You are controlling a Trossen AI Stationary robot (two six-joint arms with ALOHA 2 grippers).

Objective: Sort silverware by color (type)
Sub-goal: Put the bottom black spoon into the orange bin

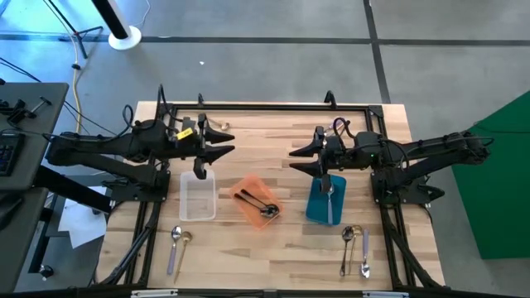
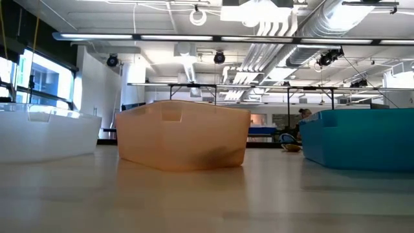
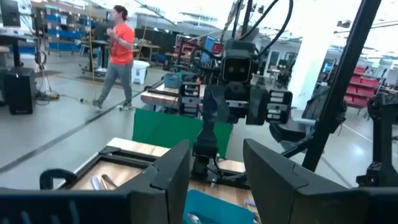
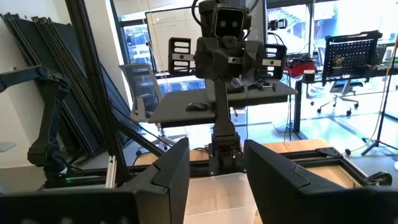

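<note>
High view: the left gripper point(image 1: 222, 141) hung with its fingers spread over the table's point(image 1: 273, 124) back left part, above the clear tray point(image 1: 198, 196), and the right gripper point(image 1: 301, 158) hung spread the same way opposite it, above the blue tray point(image 1: 318, 207) holding a silver spoon point(image 1: 329, 199); two dark spoons point(image 1: 258, 204) lay in the orange tray point(image 1: 248, 192) mid-table, two spoons point(image 1: 178, 245) rested near the front left corner and three spoons point(image 1: 354, 248) near the front right corner. Low view: the three trays stood in a row and neither gripper showed. Left wrist view: a person in an orange shirt point(image 3: 118, 55) walked beyond the table, and the right wrist view showed only the left arm across the table above the clear tray, no spoons.
</note>
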